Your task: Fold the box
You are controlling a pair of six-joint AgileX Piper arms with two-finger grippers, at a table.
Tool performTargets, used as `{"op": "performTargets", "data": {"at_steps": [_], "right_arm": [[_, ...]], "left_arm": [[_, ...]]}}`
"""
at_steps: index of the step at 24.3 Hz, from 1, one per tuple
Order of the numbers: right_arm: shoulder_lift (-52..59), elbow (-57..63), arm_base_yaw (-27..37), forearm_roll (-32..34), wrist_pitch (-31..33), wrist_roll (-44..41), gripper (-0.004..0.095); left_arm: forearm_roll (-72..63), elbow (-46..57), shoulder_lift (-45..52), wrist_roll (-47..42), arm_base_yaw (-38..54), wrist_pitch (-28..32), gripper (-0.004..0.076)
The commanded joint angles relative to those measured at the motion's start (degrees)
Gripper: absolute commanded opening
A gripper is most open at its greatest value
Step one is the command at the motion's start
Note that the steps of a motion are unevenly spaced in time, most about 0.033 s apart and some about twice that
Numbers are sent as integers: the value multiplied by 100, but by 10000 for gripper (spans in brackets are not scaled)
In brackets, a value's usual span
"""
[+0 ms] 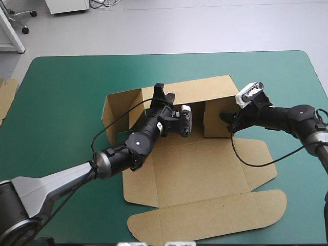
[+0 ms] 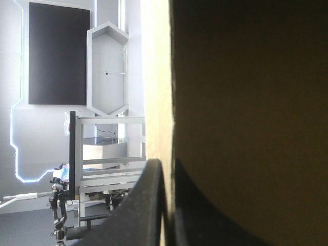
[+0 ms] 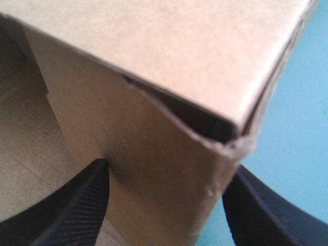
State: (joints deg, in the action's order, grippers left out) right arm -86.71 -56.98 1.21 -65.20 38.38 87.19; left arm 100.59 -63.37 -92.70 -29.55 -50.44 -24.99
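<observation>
The brown box (image 1: 205, 169) lies mid-table with its back wall (image 1: 200, 89) and side flaps raised and its lid (image 1: 205, 215) flat toward the front edge. My left gripper (image 1: 163, 95) sits on the top edge of the back wall. In the left wrist view its gripper (image 2: 168, 171) is shut on the board edge (image 2: 159, 77), one black finger on each face. My right gripper (image 1: 227, 122) is at the right inner flap near the back corner. In the right wrist view that gripper (image 3: 169, 171) stands open, its fingers either side of the box corner (image 3: 169, 148).
An edge of more brown board (image 1: 6, 95) shows at the table's left edge. The teal-green cover (image 1: 61, 102) is bare to the left and right of the box. The lid's rounded flaps reach close to the front edge.
</observation>
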Motion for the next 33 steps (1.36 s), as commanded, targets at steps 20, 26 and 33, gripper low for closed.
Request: {"op": "performTargets", "data": {"at_steps": [20, 26, 33], "right_arm": [[164, -146, -336, -1105, -249, 59, 205], [164, -146, -336, -1035, -167, 106, -30], [164, -168, -336, -995, -316, -35, -32]], "left_arm": [[40, -407, 167, -269, -20, 650, -14], [31, -407, 43, -135, -20, 913, -14], [31, -416, 43, 46, -20, 913, -14]]}}
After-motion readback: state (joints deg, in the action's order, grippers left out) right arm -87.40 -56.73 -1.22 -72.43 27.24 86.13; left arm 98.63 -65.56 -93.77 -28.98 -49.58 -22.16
